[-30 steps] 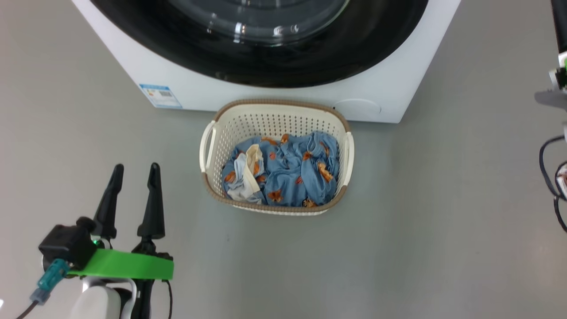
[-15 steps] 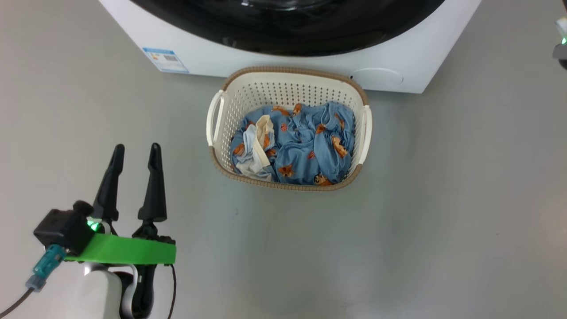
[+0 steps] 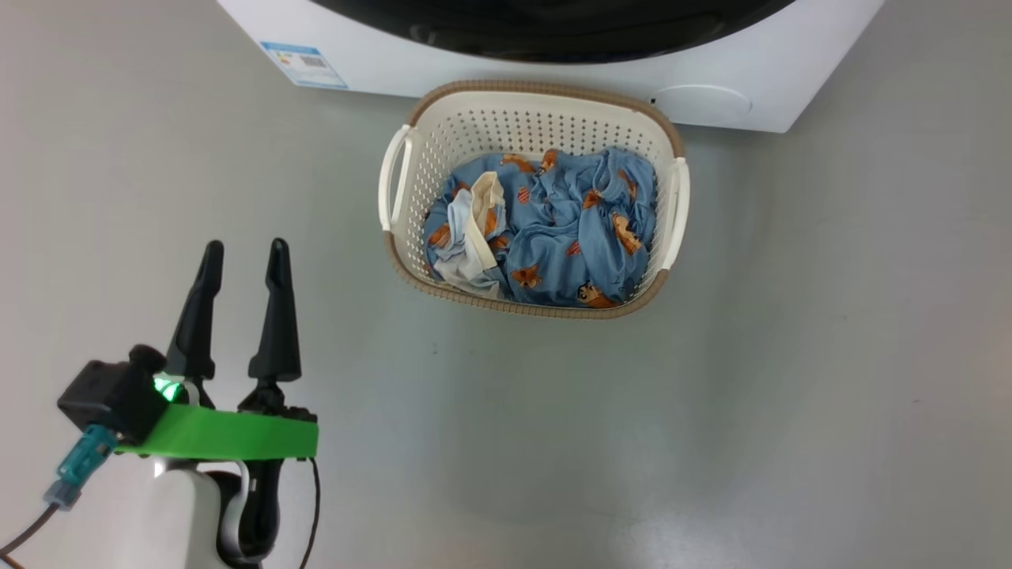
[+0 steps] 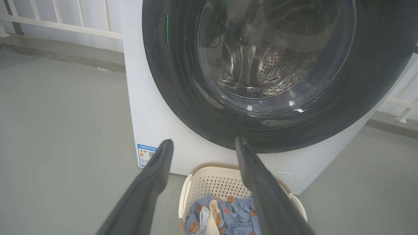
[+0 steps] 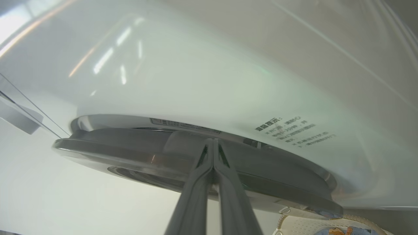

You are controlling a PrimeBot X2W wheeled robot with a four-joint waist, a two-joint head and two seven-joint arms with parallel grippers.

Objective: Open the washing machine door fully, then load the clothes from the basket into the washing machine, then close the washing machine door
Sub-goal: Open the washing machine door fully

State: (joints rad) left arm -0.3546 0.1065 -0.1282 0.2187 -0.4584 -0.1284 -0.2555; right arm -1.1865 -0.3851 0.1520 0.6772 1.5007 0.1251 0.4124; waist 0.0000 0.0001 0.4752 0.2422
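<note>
Right claw (image 5: 214,141), fingers together, at the washing machine door (image 5: 117,147) edge.

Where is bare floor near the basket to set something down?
Bare grey floor: between the cream perforated plastic basket and the left hand, and right of the basket. Crowded: behind it, by the big white washing machine.

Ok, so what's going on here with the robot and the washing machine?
A robot is starting a laundry job. Its right gripper, fingers pressed together, has its tips at the rim of the door of the washing machine; the door is not swung open. The left gripper hangs open over the floor, holding nothing. The clothes lie in the basket in front of the machine, so nothing is loaded yet.
</note>
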